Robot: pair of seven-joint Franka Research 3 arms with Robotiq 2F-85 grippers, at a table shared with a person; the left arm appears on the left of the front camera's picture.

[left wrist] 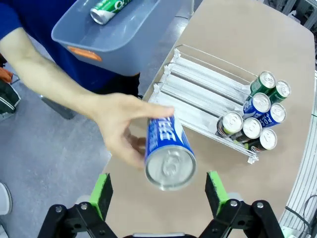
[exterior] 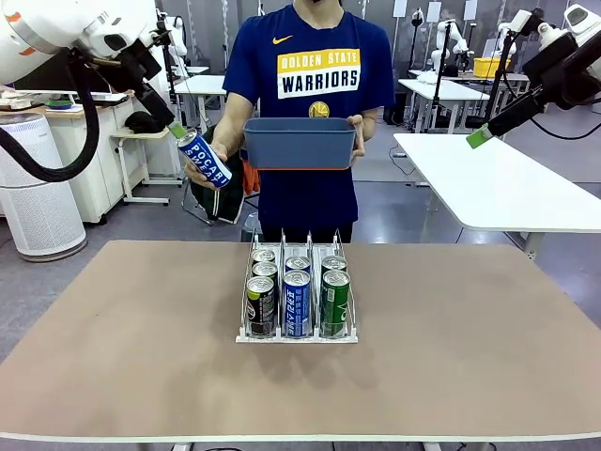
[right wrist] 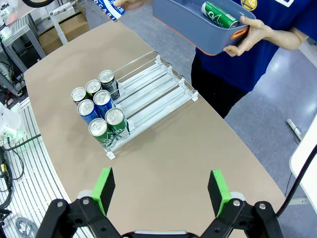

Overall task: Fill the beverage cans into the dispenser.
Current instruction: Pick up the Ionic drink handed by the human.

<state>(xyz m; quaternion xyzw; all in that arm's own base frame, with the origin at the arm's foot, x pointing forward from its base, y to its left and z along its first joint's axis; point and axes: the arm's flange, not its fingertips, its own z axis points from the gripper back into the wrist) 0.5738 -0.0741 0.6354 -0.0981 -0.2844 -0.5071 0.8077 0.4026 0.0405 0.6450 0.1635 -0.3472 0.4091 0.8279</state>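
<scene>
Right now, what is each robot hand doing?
Left hand: open, empty; a person's hand holds a blue can before it.
Right hand: open, empty.

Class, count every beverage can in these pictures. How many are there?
9 cans. Seven stand in the dispenser, one is in the person's hand, one lies in the blue-grey bin; the bin may hide more.

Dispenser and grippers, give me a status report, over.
Left gripper open, right gripper open. Pocari Sweat can in person's hand, held up to left gripper, ungripped. Dispenser holds seven cans. Person's fingers wrap the can.
</scene>
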